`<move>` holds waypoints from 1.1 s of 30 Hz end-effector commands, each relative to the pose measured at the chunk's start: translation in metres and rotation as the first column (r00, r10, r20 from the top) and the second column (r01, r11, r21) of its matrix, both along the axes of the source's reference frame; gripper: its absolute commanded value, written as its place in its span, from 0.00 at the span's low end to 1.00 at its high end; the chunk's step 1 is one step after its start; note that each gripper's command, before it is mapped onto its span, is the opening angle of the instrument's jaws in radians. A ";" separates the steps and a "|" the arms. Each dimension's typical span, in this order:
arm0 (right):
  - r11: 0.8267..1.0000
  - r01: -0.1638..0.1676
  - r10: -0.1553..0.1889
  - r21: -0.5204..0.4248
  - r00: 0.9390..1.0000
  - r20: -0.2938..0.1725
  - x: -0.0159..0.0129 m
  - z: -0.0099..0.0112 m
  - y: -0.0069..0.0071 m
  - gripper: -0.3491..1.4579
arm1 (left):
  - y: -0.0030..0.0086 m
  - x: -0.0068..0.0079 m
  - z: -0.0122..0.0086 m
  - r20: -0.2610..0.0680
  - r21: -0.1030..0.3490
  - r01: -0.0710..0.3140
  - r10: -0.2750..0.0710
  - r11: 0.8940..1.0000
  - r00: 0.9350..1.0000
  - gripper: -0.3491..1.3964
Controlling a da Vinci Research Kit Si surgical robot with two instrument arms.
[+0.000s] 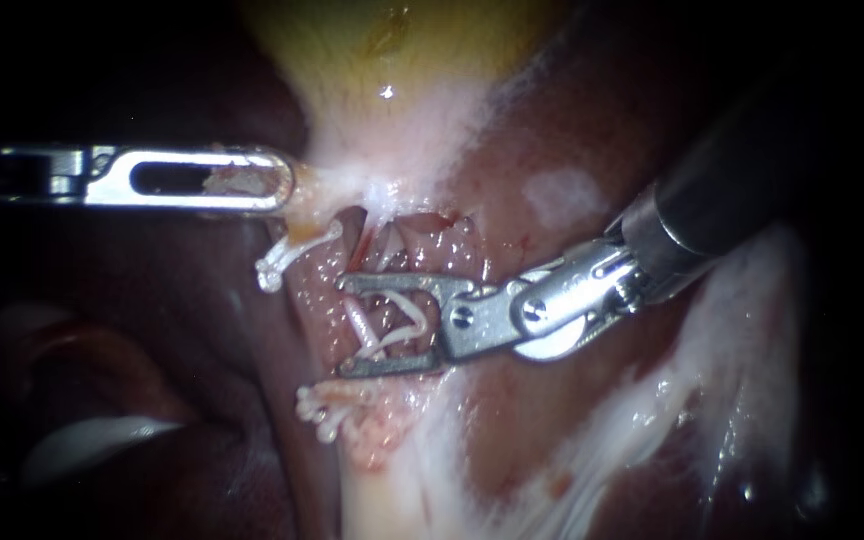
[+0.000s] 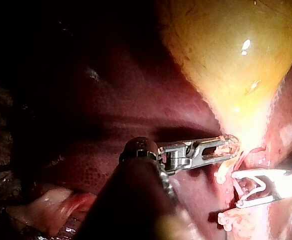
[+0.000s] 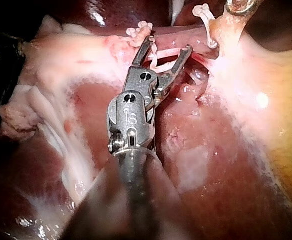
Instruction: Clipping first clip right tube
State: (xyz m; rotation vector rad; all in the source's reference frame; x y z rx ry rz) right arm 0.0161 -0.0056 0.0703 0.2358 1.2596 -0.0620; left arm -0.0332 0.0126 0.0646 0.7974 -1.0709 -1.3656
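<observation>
Dark red liver (image 1: 552, 120) lay under everything as I worked the bench rig from the console. Nearest the camera, my right instrument (image 1: 352, 326) reached in from the upper right. Its jaws stood apart and straddled the right tube (image 1: 358, 318), which ran between them unpinched. A bent white strip (image 1: 397, 335) showed in the gap, probably the clip to be fired, though I could not tell how it sat. Just left of the jaws, one white clip (image 1: 272, 268) and a second (image 1: 320, 408) sat on the tissue. Beyond them, my left instrument (image 1: 277, 185) was clamped on the neck of the yellow gallbladder (image 1: 392, 60).

By my reading the step stood at placement, with the jaws positioned and the closing not yet done. The next move called for both tips to clear the far side of the tube, then a steady squeeze. Tissue hid whether the tips cleared it, and both shafts were cut off at the edges of the view.
</observation>
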 end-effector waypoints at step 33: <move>0.999 -0.003 0.003 0.040 1.000 0.006 -0.0024 0.0003 0.0005 0.46 | 0.0000 0.0000 0.0000 0.000 0.000 0.000 0.000 1.000 1.000 0.00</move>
